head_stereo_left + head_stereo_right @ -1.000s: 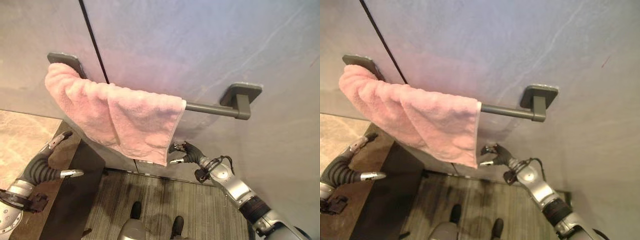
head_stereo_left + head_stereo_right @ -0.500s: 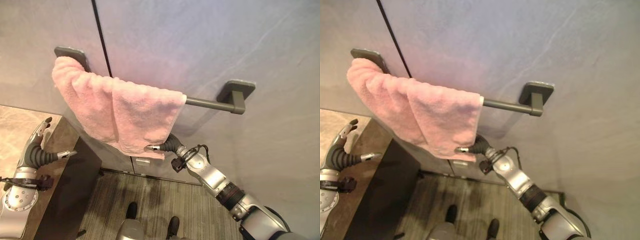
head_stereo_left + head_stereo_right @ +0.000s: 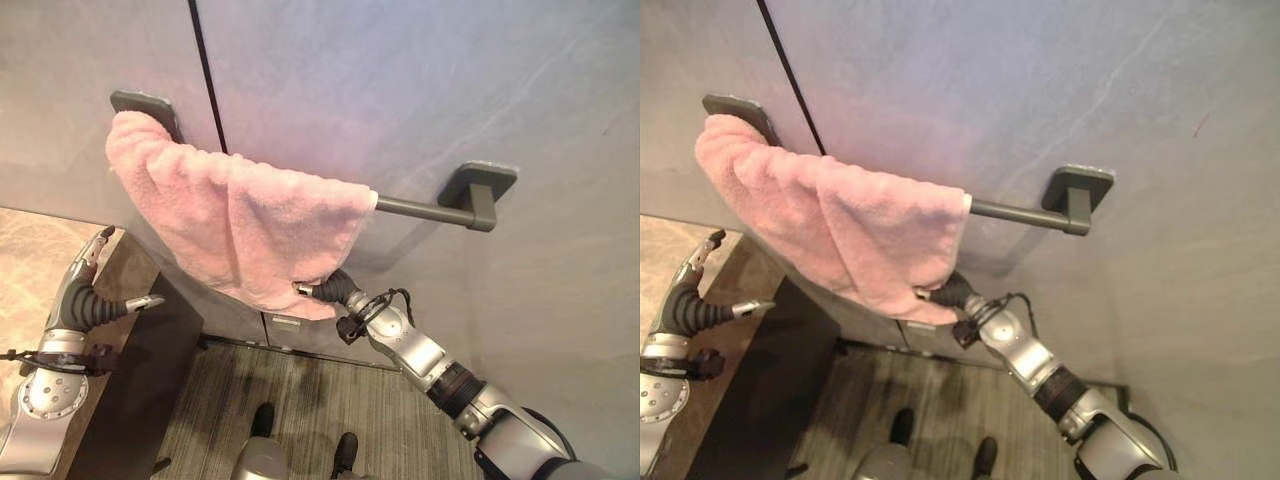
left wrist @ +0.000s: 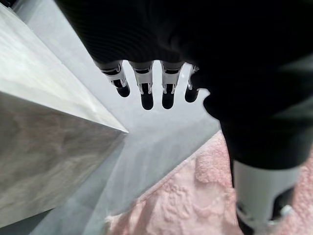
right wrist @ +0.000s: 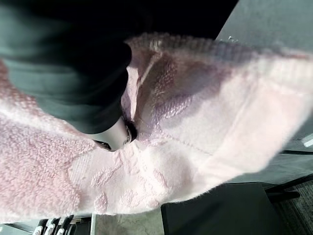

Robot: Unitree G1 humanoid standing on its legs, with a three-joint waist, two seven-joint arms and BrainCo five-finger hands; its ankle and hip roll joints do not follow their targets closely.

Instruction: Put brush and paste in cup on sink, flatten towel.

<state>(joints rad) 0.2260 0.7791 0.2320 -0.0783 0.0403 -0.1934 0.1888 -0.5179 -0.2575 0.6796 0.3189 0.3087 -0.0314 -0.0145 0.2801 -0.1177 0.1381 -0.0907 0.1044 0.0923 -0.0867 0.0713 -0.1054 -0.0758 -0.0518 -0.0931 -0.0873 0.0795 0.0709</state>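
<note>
The right robot hand (image 3: 335, 290) has been brought up from the open space below the towel rail (image 3: 425, 210) to the lower right corner of the pink towel (image 3: 240, 225), where its fingers are now closed on the cloth; in the right wrist view the terry hem (image 5: 186, 142) is seen folded round the thumb. The towel-flattening step is thus judged to be under way, with a grip taken but the cloth not yet drawn out: it hangs bunched toward the left end of the rail. The right arm is stretched up and leftward from the lower right. The left robot hand (image 3: 85, 295) is held open and moving, fingers upright, above the stone-topped table (image 3: 30, 260), near the towel's left edge.
</note>
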